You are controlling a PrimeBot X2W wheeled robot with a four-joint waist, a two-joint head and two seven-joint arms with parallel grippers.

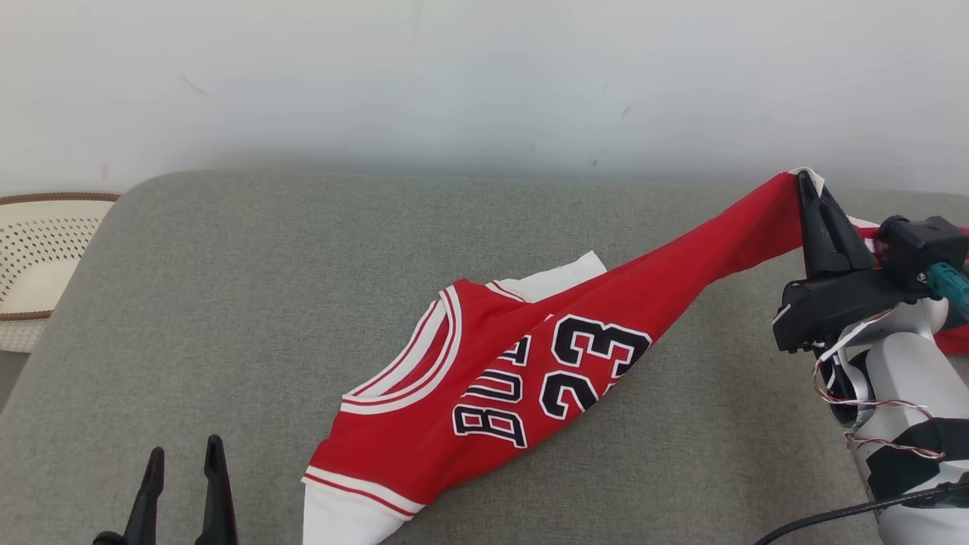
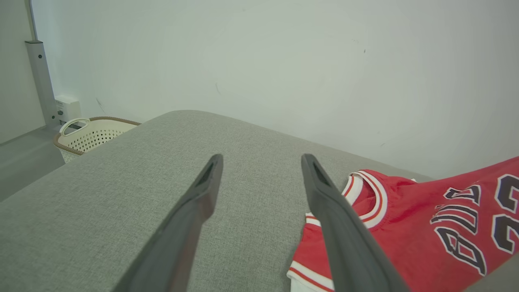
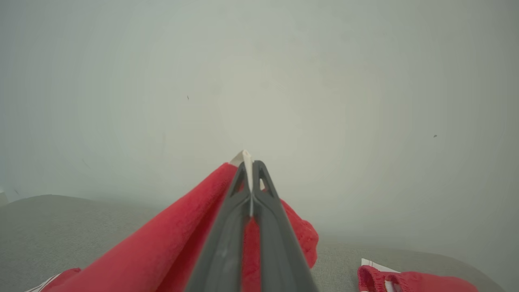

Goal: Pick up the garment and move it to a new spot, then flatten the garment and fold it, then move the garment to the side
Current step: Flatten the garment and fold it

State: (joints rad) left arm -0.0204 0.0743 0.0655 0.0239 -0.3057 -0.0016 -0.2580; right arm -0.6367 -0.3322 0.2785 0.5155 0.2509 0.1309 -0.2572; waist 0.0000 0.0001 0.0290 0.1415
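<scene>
The red jersey lies stretched in a long diagonal band across the grey padded surface. In the head view its long axis runs from the near edge at lower centre up to the far right. The lower end rests flat on the surface, and the upper end is lifted clear of it, drawn into a narrow, taut strip. The white-and-red striped neck opening faces left, and the dark number 23 and lettering sit mid-length, tilted along the diagonal. White fabric shows at the bottom end and behind the collar.

The right tool is clamped on the raised far end of the jersey. In the right wrist view its two dark fingers press together, and red cloth with a sliver of white pokes out past the tips of the right tool. A separate bit of red cloth with white trim lies on the surface at the lower right of that view. Whether it belongs to the same jersey cannot be told.

The left tool sits at the lower left of the head view, apart from the jersey, its fingers spread and holding nothing. In the left wrist view the left tool hangs over bare grey fabric with the jersey just to its right.

A cream perforated basket stands beyond the left edge of the surface, and a pale wall is behind.
</scene>
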